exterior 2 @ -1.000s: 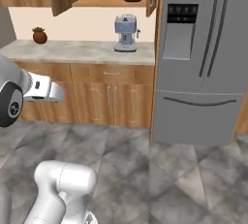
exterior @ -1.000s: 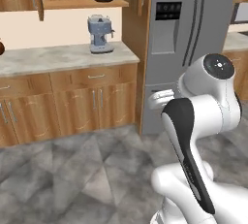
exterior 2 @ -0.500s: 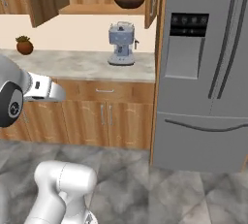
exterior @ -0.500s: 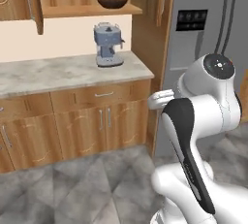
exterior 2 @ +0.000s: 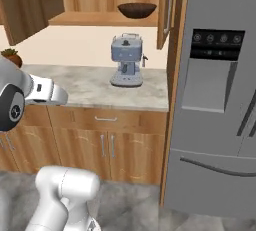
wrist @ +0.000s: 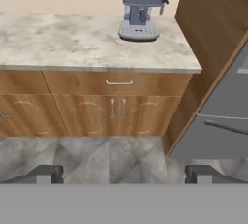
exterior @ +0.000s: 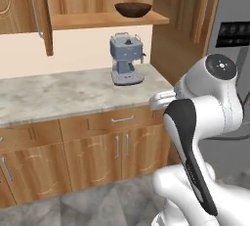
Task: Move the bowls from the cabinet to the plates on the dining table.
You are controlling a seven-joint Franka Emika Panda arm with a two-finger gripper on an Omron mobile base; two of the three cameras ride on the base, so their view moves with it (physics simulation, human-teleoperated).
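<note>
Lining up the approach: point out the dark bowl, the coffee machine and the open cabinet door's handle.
dark bowl (exterior: 133, 9), left base view, middle of its outer wall.
coffee machine (exterior 2: 126, 59), right base view, front of its body.
cabinet door handle (exterior: 33, 9), left base view, middle of the bar.

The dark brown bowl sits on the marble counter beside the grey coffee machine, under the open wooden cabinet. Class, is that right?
Not quite. The dark brown bowl sits on the shelf inside the open wooden cabinet, above the grey coffee machine, which stands on the marble counter. Both base views show it.
</note>
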